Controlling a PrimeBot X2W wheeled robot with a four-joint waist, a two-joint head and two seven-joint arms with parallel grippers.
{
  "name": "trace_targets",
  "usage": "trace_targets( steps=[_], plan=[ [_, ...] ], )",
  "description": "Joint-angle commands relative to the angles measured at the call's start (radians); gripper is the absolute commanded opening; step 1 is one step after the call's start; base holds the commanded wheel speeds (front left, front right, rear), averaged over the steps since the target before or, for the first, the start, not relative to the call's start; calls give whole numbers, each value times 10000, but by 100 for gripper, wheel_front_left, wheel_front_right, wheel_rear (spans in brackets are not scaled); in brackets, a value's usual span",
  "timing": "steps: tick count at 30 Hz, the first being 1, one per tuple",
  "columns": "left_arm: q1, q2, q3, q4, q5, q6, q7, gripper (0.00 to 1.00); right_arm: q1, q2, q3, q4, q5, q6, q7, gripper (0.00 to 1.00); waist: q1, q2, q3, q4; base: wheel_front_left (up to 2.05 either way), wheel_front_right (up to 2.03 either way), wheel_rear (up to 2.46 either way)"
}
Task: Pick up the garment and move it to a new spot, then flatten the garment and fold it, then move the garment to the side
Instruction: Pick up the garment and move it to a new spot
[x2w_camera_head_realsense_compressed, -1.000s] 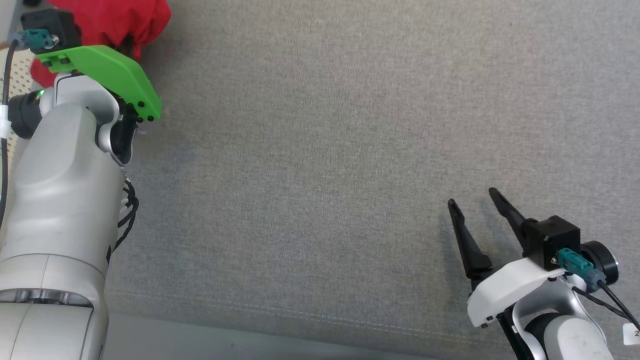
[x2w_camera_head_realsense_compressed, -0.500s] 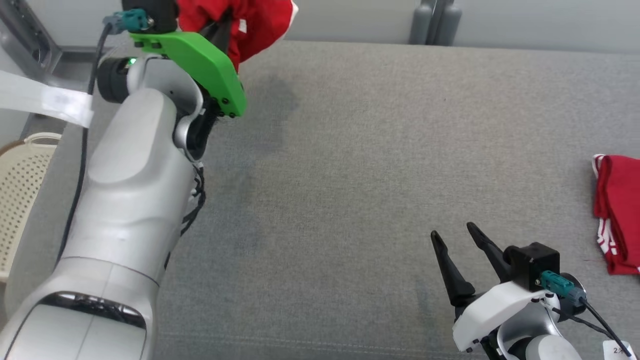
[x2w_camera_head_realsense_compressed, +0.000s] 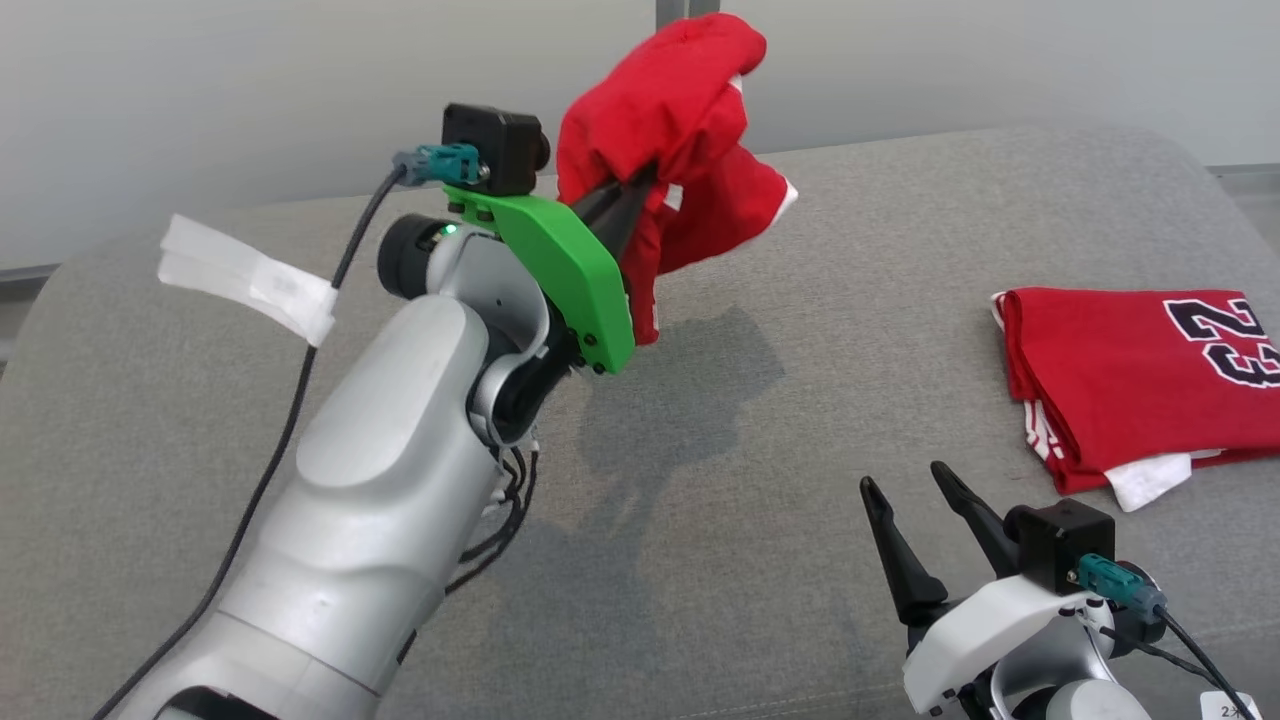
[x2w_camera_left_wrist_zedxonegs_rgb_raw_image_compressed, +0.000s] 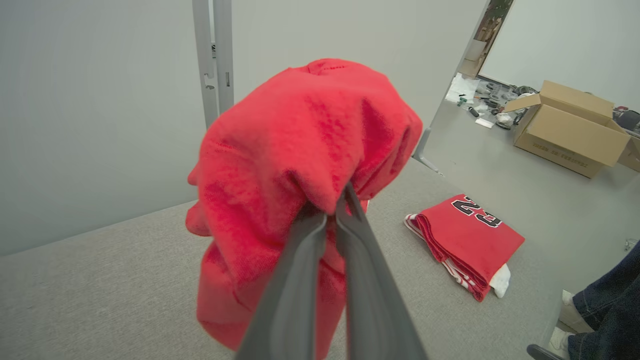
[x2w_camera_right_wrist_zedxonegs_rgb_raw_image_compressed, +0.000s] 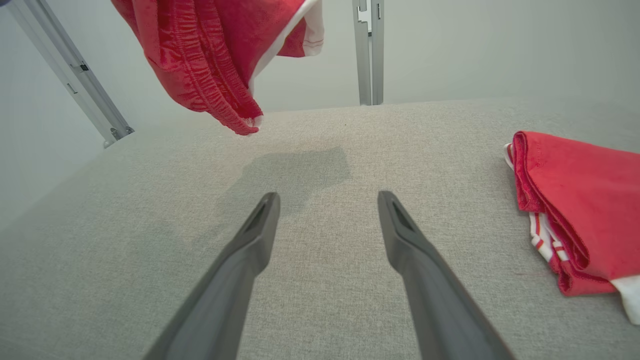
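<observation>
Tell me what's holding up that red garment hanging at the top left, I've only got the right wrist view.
Observer: The left gripper is shut on the red garment, which bunches over its fingertips.
Operator: Is anything printed on the folded red piece on my right?
Observer: Yes, the folded jersey has a dark number 23 with white edging on its top face.
Operator: Is anyone near the work area?
Observer: The left wrist view shows a person's leg in dark jeans at its lower right, past the edge of the grey surface.
</observation>
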Motion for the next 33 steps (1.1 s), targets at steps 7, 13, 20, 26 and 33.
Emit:
trace_targets(
  steps=[7, 13, 20, 26, 33],
  plan=[
    [1288, 56, -535, -306, -810, 450, 727, 0, -221, -32, 109, 5, 123, -5, -75, 100, 1, -1, -103, -817, 0, 0, 0],
    [1908, 418, -424, 624, -834, 733, 557, 0, -311, -32, 214, 11, 84, -5, -26, 100, 1, -1, -23, -972, 0, 0, 0],
    [1576, 862, -444, 2367, -98, 1350, -678, 100, -332, -34, 283, -25, 42, -5, 26, 100, 1, -1, 64, -1044, 0, 0, 0],
    [1261, 1053, -357, 3292, 122, 1599, -1586, 100, -270, -32, 168, -4, 27, -5, 27, 100, 1, -1, 9, -743, 0, 0, 0],
    [967, 1008, -955, 3178, 618, 860, -1803, 100, -112, -32, 118, 55, 95, -5, 4, 100, 1, -1, -185, -224, 0, 0, 0]
  ],
)
